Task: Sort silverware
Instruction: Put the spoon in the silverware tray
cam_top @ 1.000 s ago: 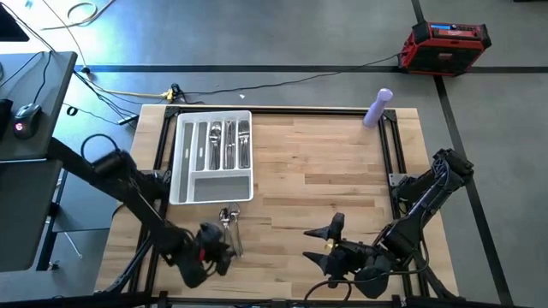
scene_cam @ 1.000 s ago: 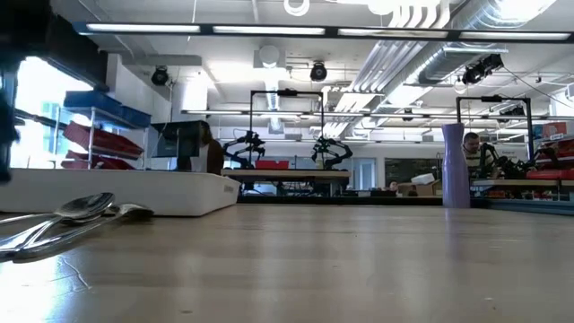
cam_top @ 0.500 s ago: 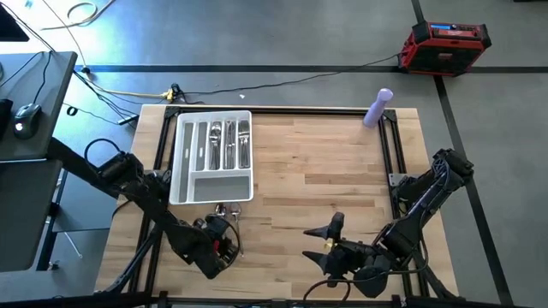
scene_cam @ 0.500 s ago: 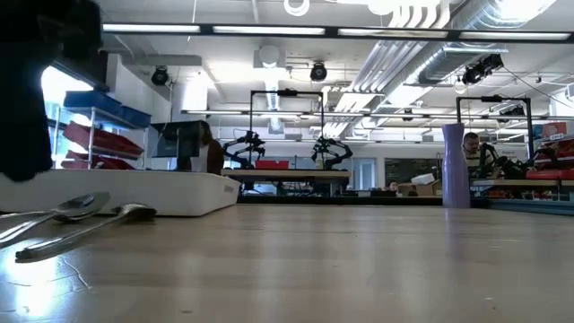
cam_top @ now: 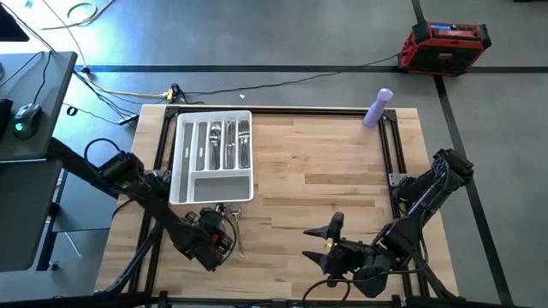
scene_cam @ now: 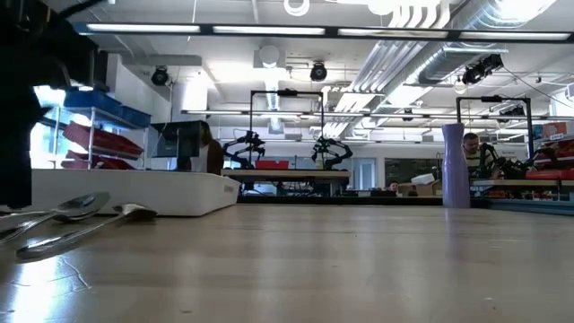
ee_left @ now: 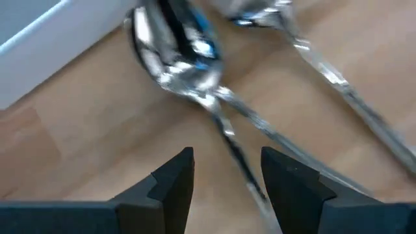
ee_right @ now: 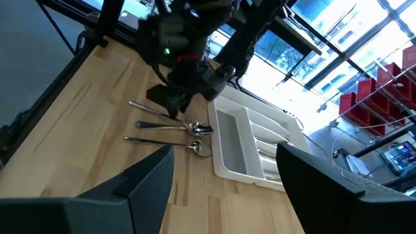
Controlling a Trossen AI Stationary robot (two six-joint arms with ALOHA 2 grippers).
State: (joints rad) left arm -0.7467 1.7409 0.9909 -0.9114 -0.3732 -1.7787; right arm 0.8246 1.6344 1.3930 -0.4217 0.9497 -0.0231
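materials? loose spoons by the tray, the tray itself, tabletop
Loose spoons: polished metal by the look, probably steel; mirror reflections in the bowls.
Tray: looks like moulded white plastic, with a matte, even surface and rounded divider walls.
Tabletop: wood, butcher-block style; visible plank strips and grain, light satin finish.

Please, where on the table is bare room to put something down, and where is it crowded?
Free: the wide wood between the white tray and the purple bottle. Crowded: the near edge, where the left gripper hangs over loose spoons and the right gripper waits.
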